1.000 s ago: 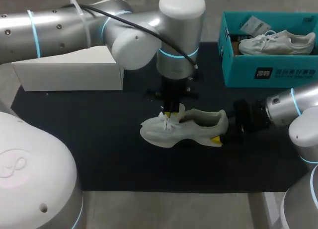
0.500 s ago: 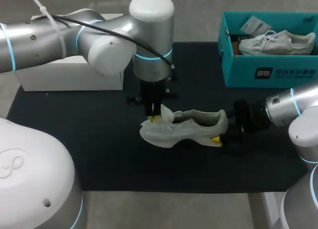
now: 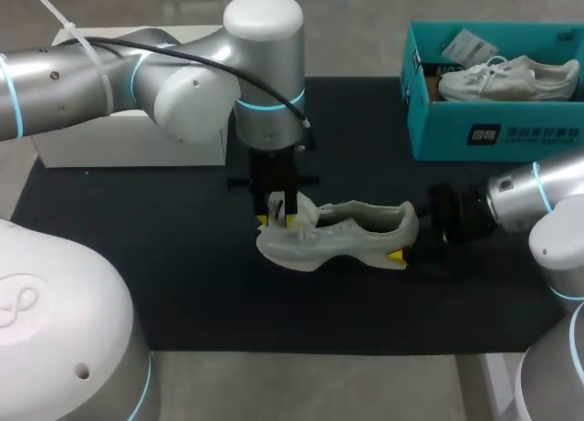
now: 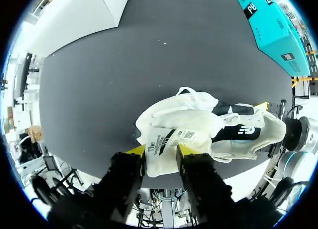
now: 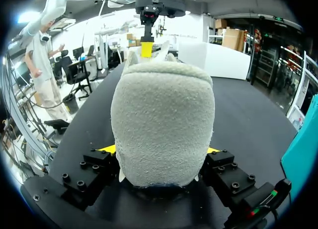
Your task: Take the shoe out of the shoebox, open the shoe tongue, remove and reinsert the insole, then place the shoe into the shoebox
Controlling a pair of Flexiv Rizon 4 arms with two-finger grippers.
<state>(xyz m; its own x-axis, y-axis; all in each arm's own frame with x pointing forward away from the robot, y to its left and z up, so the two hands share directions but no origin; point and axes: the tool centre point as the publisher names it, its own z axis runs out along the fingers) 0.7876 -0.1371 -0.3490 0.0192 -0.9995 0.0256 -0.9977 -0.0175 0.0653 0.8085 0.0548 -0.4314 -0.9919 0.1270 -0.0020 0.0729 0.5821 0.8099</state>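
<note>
Shoe (image 3: 356, 231) on black mat (image 3: 137, 257), teal shoebox (image 3: 511, 129) beyond, white box (image 3: 128, 142) nearby

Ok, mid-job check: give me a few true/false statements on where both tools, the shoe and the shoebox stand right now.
1. The right tool is shut on the heel of the shoe. True.
2. The left tool is open and clear of the shoe. False: its fingers are open but still at the tongue.
3. The held shoe lies inside the shoebox. False: it rests on the black mat, apart from the box.
4. A second white shoe lies in the shoebox. True.
</note>
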